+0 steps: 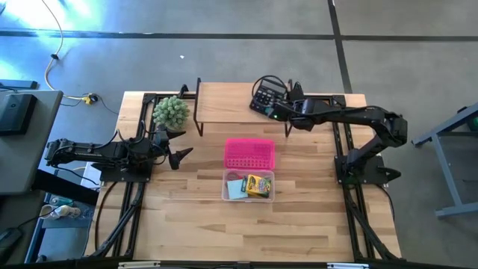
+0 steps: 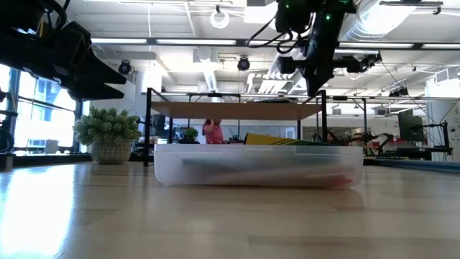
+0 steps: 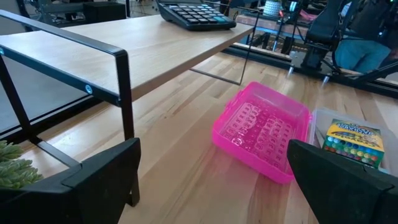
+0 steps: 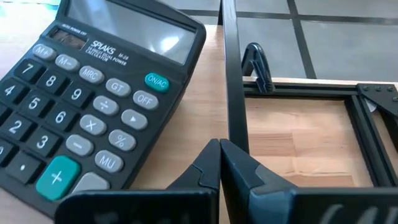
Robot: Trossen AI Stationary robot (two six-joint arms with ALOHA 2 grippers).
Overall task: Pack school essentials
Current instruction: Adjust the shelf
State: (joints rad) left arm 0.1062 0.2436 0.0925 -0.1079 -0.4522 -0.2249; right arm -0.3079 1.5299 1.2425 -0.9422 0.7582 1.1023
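Note:
A clear plastic box (image 1: 249, 187) sits mid-table with its pink lid (image 1: 249, 153) hinged open on the far side. Inside lie a yellow-and-green crayon box (image 1: 258, 184) and a light-blue notepad (image 1: 234, 188). Other school essentials do not show clearly. A black calculator (image 1: 265, 99) rests on the wooden shelf (image 1: 231, 101) at the far edge. My right gripper (image 1: 285, 112) is shut just above the shelf's right end, beside the calculator (image 4: 81, 106), holding nothing. My left gripper (image 1: 179, 155) waits open at the table's left, with the pink lid (image 3: 261, 130) ahead of it.
A fuzzy green plant ball (image 1: 170, 112) in a pot stands at the far left beside the shelf's black leg (image 3: 124, 93). The shelf's black frame rail (image 4: 233, 81) runs right beside my right gripper's fingers. Bare wood lies between the box and the near edge.

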